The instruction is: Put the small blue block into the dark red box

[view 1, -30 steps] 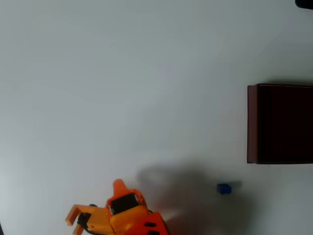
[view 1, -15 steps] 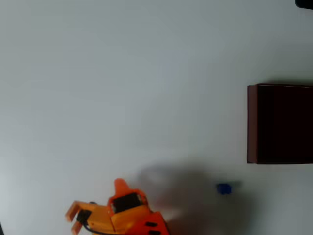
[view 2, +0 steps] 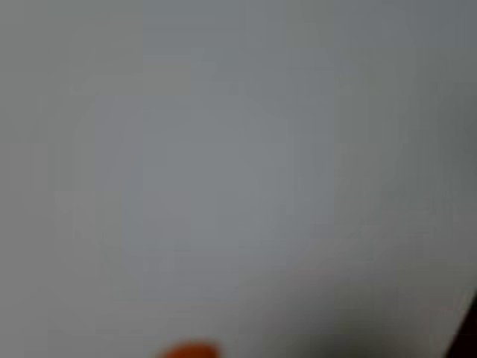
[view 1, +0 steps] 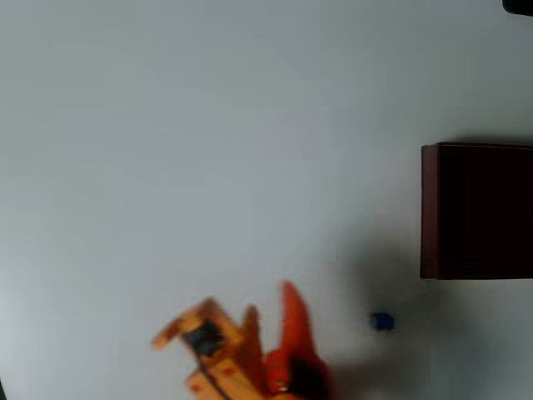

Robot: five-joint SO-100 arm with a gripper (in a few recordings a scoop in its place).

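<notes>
Small blue block (view 1: pixel 382 321) on open table (view 1: pixel 208 150), near dark red box (view 1: pixel 476 210) corner.

Overhead view: orange arm enters from the bottom edge, left of centre, smeared by motion blur. Gripper (view 1: pixel 271 321) points up the picture, toward the far side of the scene. One long tapered finger (view 1: pixel 291 321) stands to the right; a shorter orange tip sits just left of it. Jaw opening unreadable through the blur. Lighter orange wrist housing with a dark block lies to the left, tilted.

Wrist view: a blurred orange fingertip (view 2: pixel 186 350) at the bottom edge.
</notes>
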